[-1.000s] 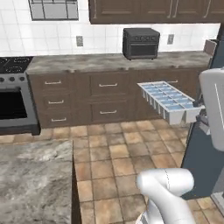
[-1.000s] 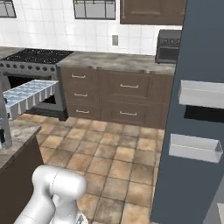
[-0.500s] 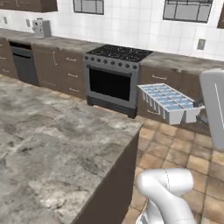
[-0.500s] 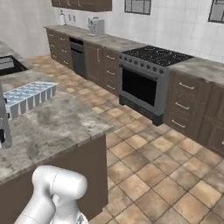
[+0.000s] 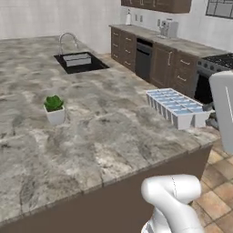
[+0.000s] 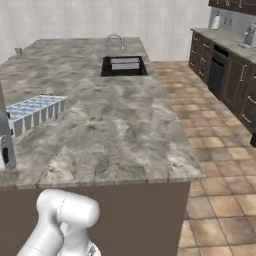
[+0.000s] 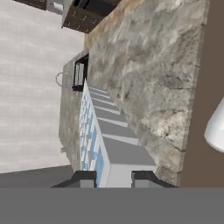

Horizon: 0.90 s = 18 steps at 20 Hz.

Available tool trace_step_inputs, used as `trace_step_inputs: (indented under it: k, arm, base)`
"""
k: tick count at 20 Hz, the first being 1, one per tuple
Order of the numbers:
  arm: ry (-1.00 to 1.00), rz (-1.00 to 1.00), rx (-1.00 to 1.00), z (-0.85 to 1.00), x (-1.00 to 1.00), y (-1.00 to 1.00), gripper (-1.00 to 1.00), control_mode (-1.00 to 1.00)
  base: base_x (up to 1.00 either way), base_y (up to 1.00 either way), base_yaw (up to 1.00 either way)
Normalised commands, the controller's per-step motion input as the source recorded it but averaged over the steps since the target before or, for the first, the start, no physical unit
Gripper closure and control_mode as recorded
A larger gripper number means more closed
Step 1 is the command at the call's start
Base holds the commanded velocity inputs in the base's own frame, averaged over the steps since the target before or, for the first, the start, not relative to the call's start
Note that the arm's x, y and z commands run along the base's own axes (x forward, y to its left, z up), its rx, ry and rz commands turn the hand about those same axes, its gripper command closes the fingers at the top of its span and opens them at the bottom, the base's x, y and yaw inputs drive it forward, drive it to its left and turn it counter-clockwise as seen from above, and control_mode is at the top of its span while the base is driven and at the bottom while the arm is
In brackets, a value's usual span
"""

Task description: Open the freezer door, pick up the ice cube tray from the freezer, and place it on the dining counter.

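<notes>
Left base view: kitchen; dining worktop point(image 5: 91, 132) fills the left, ice cube tray point(image 5: 176, 107) held above its right edge.
Right base view: tray at left edge, raised.
Hand view: jaws point(image 7: 113, 178) clamp the tray's end.
Progress: fetched; placing remains.

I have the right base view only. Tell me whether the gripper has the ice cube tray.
Observer: Yes. In the hand view the gripper has a finger on each side of the near end of the ice cube tray.
Operator: Report what lies on the counter past the tray.
Observer: In the left base view a small potted plant stands on the dining counter, well apart from the tray.
Operator: Say whether the tray is over the counter.
Observer: In the left base view most of it hangs above the stone near the counter's corner; whether it touches the top I cannot tell.
</notes>
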Motion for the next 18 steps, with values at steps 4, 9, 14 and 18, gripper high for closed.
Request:
trace_step_inputs:
  k: [4, 9, 14, 18]
  arm:
    - [0.00, 0.00, 0.00, 0.00, 0.00, 0.00, 1.00, 1.00]
    - [0.00, 0.00, 0.00, 0.00, 0.00, 0.00, 1.00, 1.00]
    - [0.00, 0.00, 0.00, 0.00, 0.00, 0.00, 1.00, 1.00]
    - [0.00, 0.00, 0.00, 0.00, 0.00, 0.00, 1.00, 1.00]
  base:
    - [-0.64, 0.84, 0.74]
    - [-0.47, 1.00, 0.46]
    - [-0.31, 1.00, 0.19]
    - [-0.14, 1.00, 0.08]
